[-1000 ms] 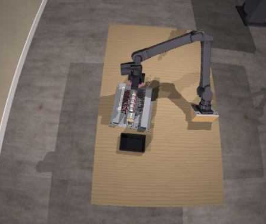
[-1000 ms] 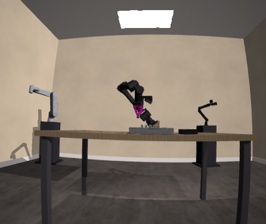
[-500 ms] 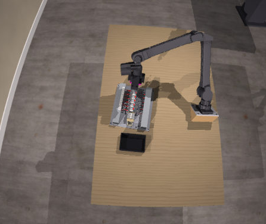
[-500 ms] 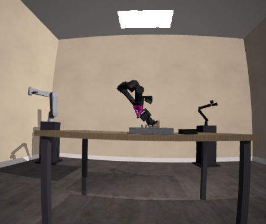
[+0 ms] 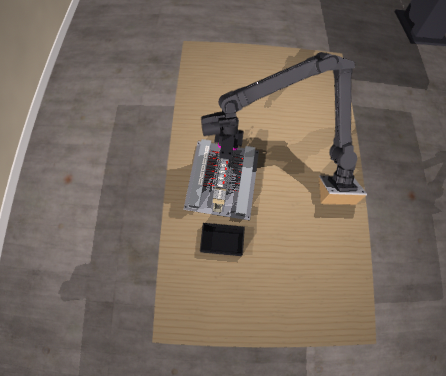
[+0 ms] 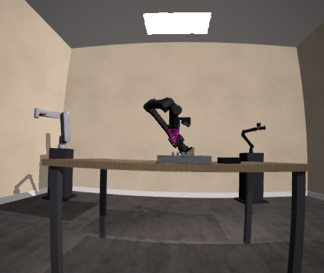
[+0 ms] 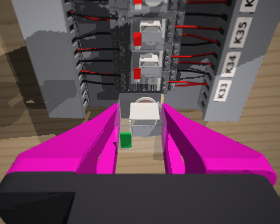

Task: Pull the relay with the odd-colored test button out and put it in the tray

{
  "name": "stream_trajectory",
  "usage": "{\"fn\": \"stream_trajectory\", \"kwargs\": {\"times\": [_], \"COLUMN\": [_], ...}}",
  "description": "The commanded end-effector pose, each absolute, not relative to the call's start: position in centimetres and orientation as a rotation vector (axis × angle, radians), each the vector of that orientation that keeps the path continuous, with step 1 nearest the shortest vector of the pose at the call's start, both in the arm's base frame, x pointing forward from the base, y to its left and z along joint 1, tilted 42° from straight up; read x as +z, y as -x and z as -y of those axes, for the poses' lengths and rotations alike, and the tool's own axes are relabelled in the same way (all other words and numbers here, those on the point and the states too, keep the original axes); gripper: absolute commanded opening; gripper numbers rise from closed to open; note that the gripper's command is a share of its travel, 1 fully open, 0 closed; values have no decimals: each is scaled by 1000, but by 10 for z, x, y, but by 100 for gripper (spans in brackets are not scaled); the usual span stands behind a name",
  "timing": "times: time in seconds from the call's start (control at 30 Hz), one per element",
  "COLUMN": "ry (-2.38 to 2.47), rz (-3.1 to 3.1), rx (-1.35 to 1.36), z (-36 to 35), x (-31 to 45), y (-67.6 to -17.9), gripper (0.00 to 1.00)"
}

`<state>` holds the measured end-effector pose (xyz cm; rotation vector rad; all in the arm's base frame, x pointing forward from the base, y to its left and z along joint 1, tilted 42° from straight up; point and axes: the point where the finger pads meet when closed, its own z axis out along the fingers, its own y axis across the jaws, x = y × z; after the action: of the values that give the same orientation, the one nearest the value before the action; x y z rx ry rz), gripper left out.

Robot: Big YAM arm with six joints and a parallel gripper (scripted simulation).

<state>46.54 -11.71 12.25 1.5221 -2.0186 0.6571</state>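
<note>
The grey relay panel [image 5: 221, 180] lies on the wooden bench with a row of relays with red test buttons [image 7: 137, 74] and red wires. My gripper [image 7: 140, 111] is shut on a small grey-and-white relay [image 7: 142, 118] with a green test button [image 7: 125, 140], at the panel's end far from the tray. From above, the gripper [image 5: 227, 147] is over that end. In the side view its magenta fingers [image 6: 173, 136] stand a little above the panel [image 6: 184, 159]. I cannot tell whether the relay is clear of its socket. The black tray [image 5: 222, 239] stands open side up beyond the panel's other end.
The arm's base [image 5: 343, 189] sits on a block at the bench's right side. Labels K33 to K35 [image 7: 227, 75] run along the panel's right rail in the wrist view. Two other arms on pedestals [image 6: 63, 131] [image 6: 250, 139] stand beyond the bench.
</note>
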Motion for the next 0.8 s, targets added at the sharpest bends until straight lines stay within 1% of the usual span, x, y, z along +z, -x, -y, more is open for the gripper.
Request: {"fn": "stream_trajectory", "kwargs": {"times": [0.0, 0.77], "ry": [-1534, -1538], "rz": [2039, 2070], "rx": [691, 715], "z": [99, 12], "x": [120, 51], "y": [-478, -505], "gripper": [0, 0]}}
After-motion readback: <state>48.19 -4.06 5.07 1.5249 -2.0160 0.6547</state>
